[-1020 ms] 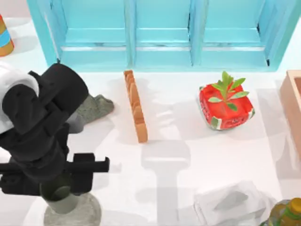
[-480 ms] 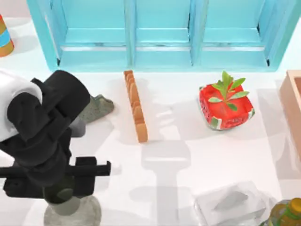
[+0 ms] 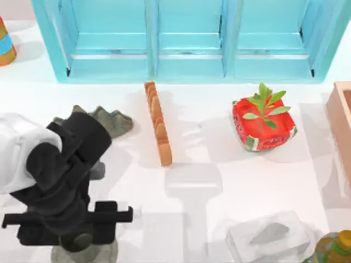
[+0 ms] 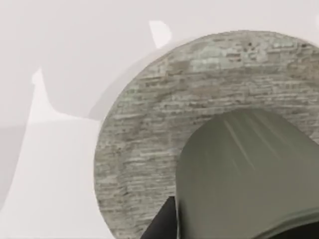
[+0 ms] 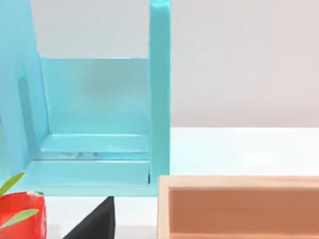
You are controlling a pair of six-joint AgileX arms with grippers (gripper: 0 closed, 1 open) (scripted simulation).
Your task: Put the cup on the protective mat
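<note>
Grey-green and cylindrical, the cup (image 3: 82,241) sits under the left gripper (image 3: 72,233) at the near-left edge of the table in the top view. The gripper is closed around the cup: the vessel is tucked directly beneath the black gripper body, and in the left wrist view a dark finger (image 4: 164,225) lies against the cup wall (image 4: 249,169).

The protective mat (image 3: 107,253), a round disc with a stone-like texture, lies directly below the cup. In the left wrist view the mat (image 4: 149,124) forms a broad ring around the cup, so the cup is roughly centred over it. Whether the base is touching the mat cannot be told.

The vertical, top-down hold keeps the cup upright and its base parallel to the mat, which suits a flat set-down. Judged step: final lowering and release.

Nearby items are clear of the work zone: the jagged grey piece (image 3: 109,120), the orange banded vessel (image 3: 4,41) at the far left and the watermelon planter (image 3: 262,127) all stand well apart from the mat.

The right arm is parked at the table's right side, facing the wooden box (image 5: 239,206).
</note>
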